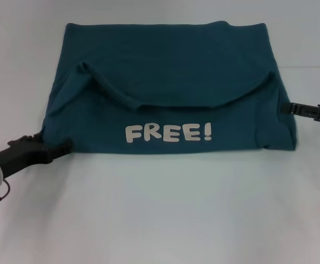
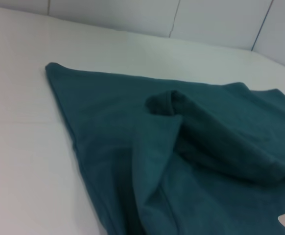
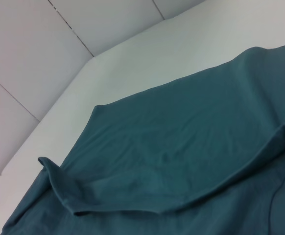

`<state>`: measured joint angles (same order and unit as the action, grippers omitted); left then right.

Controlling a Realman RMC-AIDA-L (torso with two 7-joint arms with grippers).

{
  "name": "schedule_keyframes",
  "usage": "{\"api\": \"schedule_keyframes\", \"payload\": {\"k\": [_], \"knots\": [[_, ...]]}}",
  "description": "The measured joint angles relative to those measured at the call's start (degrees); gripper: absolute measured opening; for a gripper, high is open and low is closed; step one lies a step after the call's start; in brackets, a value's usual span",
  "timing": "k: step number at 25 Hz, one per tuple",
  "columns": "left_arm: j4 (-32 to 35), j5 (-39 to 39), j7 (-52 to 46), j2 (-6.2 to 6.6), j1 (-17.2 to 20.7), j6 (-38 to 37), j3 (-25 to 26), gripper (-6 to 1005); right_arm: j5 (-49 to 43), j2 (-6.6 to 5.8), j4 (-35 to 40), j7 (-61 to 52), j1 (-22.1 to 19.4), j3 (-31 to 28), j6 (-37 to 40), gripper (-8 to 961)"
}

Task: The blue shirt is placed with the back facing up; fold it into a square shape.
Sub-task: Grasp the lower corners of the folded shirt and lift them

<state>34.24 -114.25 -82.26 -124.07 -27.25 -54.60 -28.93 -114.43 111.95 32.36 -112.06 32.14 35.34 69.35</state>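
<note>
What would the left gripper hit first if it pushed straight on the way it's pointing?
Most likely the blue shirt: the left gripper already sits at its near left corner, pointing into the cloth. Depth is unclear, so it may slide under the edge.

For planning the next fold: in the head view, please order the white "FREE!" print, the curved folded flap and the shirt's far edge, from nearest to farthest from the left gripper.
1. White "FREE!" print, near edge, centre.
2. Curved folded flap, middle of the dark teal-blue knit shirt.
3. Far edge, at the back.
The left gripper is at the shirt's near left corner.

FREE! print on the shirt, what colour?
Off-white lettering on the dark teal blue shirt; clearest in head view.
</note>
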Motion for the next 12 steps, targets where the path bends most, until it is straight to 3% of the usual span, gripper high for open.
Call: {"api": "schedule_keyframes", "payload": {"k": [12], "knots": [[-0.7, 0.0, -0.3, -0.04, -0.8, 1.9, -2.1, 824, 0.4, 0.11, 0.0, 0.0, -0.2, -0.4, -1.3, 909]]}}
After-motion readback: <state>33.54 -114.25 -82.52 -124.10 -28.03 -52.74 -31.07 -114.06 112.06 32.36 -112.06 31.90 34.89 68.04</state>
